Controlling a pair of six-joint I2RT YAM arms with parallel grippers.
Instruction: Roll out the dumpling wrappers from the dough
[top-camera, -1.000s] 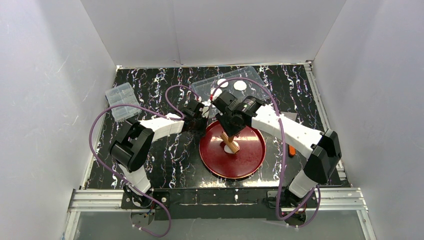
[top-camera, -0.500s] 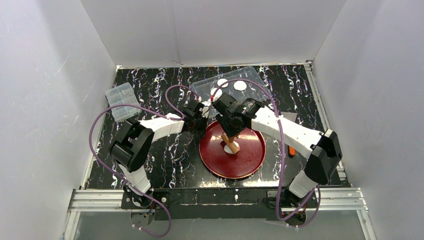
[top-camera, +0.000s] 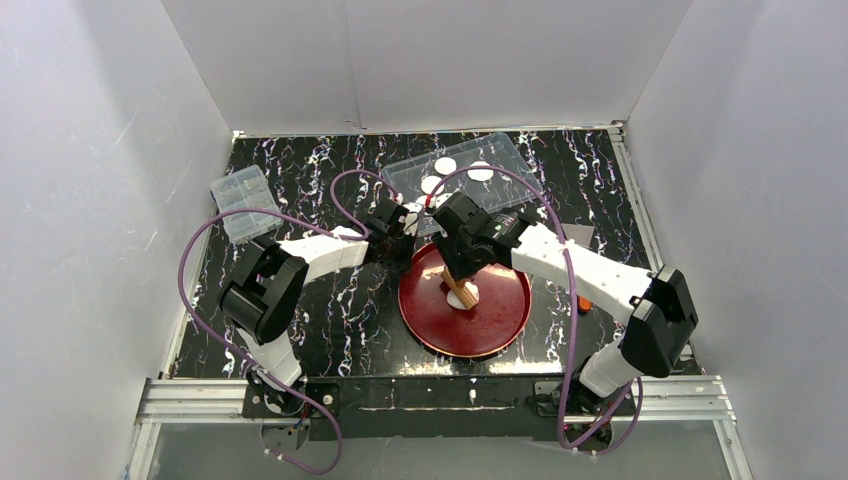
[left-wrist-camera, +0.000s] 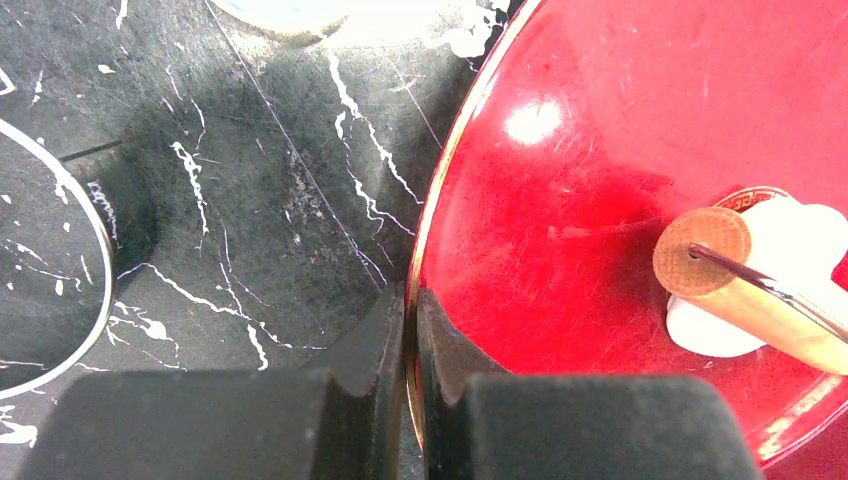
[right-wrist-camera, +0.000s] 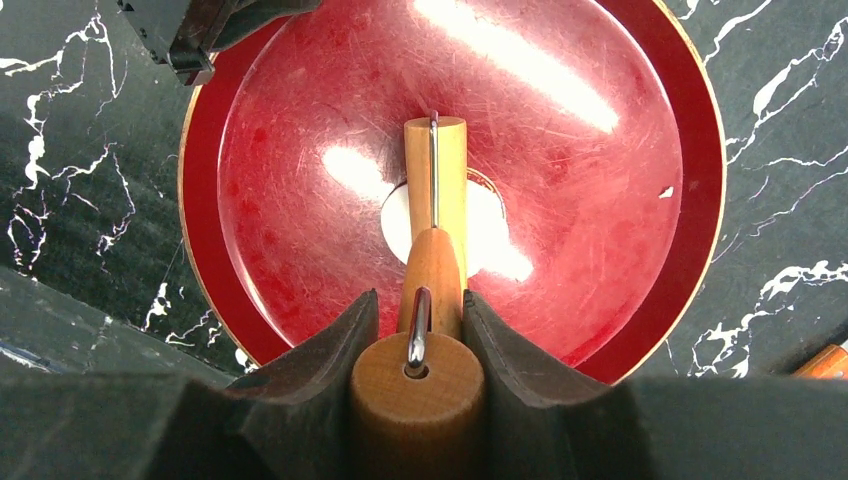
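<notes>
Black table (top-camera: 330, 320) with white marble veining, and it fills the floor of the white-walled booth. Silver rails run along its near edge and down its right side. Just off centre, toward 5 o'clock, sits a round red plate (top-camera: 490, 328), flat on the tabletop. Up at 12 to 1 o'clock lies a clear plastic tray (top-camera: 502, 153), set at a slant to the far edge. Over at 10 o'clock, well apart from both, there's a small clear lidded box (top-camera: 243, 203), also askew. At 4 o'clock a small orange thing (top-camera: 583, 303) peeks out, half hidden; what it is, I cannot tell.
</notes>
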